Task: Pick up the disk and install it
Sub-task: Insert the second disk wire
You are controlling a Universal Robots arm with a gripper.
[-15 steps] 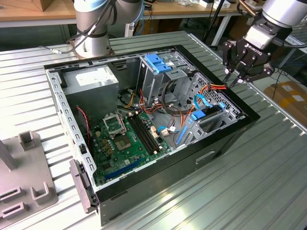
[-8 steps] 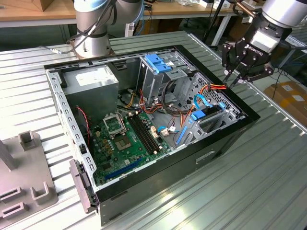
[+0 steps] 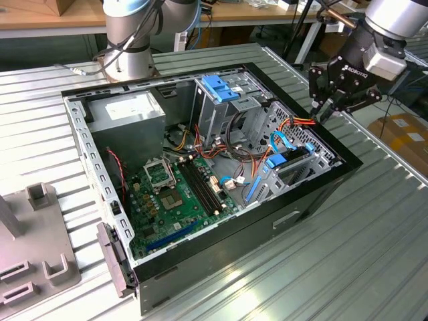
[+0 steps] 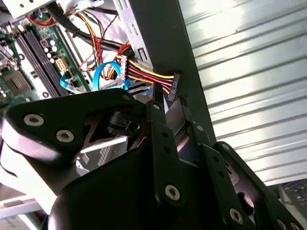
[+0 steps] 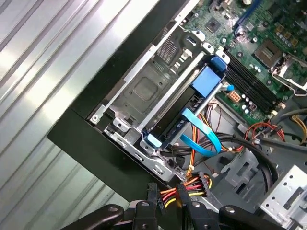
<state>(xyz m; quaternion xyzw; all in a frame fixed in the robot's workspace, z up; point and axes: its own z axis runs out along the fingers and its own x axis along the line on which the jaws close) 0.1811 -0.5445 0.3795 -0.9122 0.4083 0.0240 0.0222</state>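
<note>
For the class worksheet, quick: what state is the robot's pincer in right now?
Pincer: partly open; it hovers over the computer case's edge beside the multicoloured power cable, holding nothing that is visible.

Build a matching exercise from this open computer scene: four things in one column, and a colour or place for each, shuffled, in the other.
1. gripper
2. motherboard
3. power supply
4. flat ribbon cable

A. blue
B. black, by the case wall at the exterior view's right
C. grey, with a white label
D. green

Pairs: 1-B, 2-D, 3-C, 4-A
</note>
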